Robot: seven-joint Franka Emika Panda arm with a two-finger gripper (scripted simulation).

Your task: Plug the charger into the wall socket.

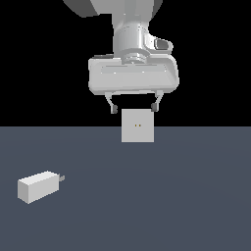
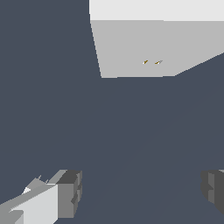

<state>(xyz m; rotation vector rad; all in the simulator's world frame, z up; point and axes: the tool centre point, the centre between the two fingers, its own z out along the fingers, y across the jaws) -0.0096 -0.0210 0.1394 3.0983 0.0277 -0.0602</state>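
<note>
The charger (image 1: 38,186) is a small off-white block lying on the dark floor at the exterior view's left, its two short grey prongs pointing toward the right. The wall socket (image 1: 138,126) is a flat light-grey square plate standing upright in the middle, with two tiny orange holes at its centre; it also shows in the wrist view (image 2: 144,48). My gripper (image 1: 134,106) hangs above the socket, far from the charger, open and empty. Its fingertips (image 2: 70,192) show in the wrist view, wide apart. The charger is out of the wrist view.
The dark grey-blue floor (image 1: 171,196) spreads across the lower half of the exterior view, with a black background behind it.
</note>
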